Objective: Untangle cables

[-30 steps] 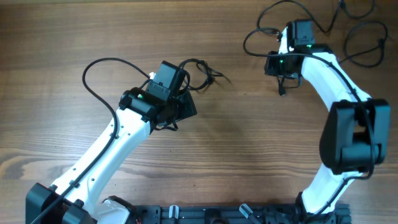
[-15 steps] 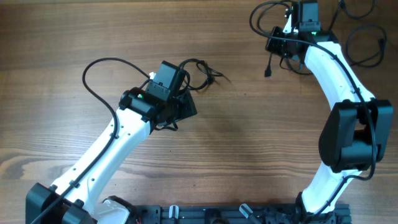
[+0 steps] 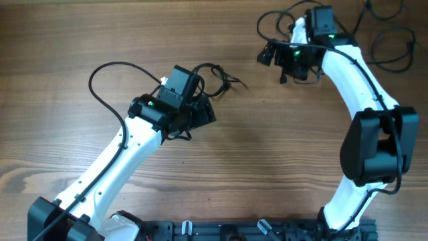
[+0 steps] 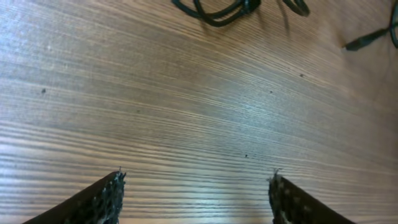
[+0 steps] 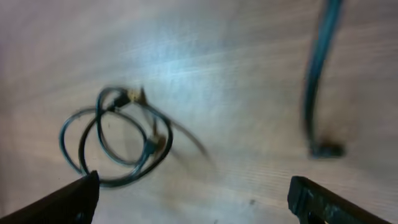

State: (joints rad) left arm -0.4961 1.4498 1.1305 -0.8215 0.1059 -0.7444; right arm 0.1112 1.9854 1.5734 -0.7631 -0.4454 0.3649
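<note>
Well above the brown wood-grain table (image 3: 80,40), the left gripper (image 3: 204,110) sits just beside a small coil of the thin black flexible cables (image 3: 224,79). The coil lies right off the front of the wrist, toward the middle of the table.

From the left wrist, the left gripper (image 4: 196,186) is spread wide. Its dark textured fingertips (image 4: 112,190) stand far apart with only bare wood between them. The coil (image 4: 214,11) lies ahead at the top edge, and a small plug end (image 4: 364,41) rests off to the right.

Over at the far side, the right gripper (image 3: 271,55) hangs among more loose loops of black cable (image 3: 409,45) spread along the table's top right.

The right wrist view is blurred, but the right gripper (image 5: 193,193) clearly has both fingers set wide apart, nothing between them. A coiled strand (image 5: 118,149) lies on the wood below. Another strand (image 5: 320,81) runs down on the right to a plug tip (image 5: 326,149).
</note>
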